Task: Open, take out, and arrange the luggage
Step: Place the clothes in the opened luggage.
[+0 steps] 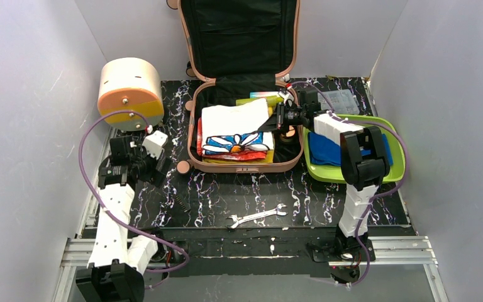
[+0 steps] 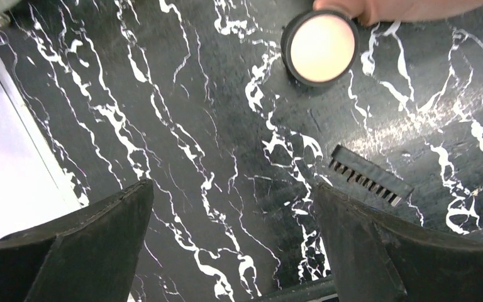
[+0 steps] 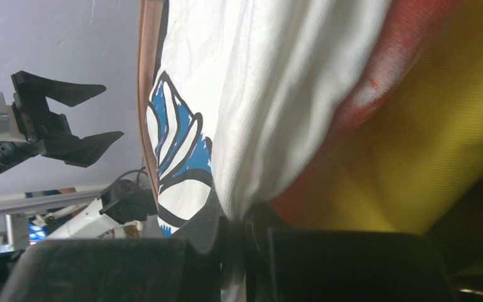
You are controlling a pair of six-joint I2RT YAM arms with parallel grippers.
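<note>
The salmon-pink hard-shell luggage (image 1: 245,167) is set lid-up at the far middle of the black marbled surface (image 1: 327,201). Inside it, the folded white cloth with a blue flower print (image 1: 233,123) is pinched at its right edge by the clenched right end effector (image 3: 242,226), positioned over the luggage's right wall. With only an edge gripped, slipping or unfolding on lifting is judged likely. The left end effector (image 2: 233,185) is seen released near the surface's left edge, well apart from the luggage
</note>
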